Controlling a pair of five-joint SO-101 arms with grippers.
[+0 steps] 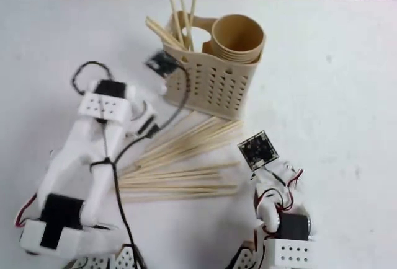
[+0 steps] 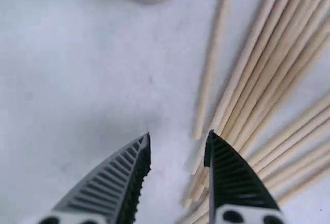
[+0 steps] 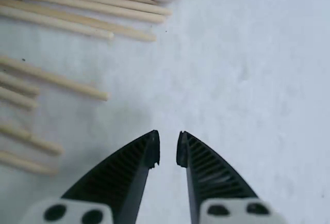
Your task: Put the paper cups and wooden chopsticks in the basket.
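Nesting inside basket (image 1: 214, 86), overhead: paper cups (image 1: 239, 33).

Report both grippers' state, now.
Left gripper: jaws open, empty, beside the chopsticks.
Right gripper: jaws barely open, empty.

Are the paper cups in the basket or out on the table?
In. The stacked paper cups stand upright inside the basket, rims above its wall.
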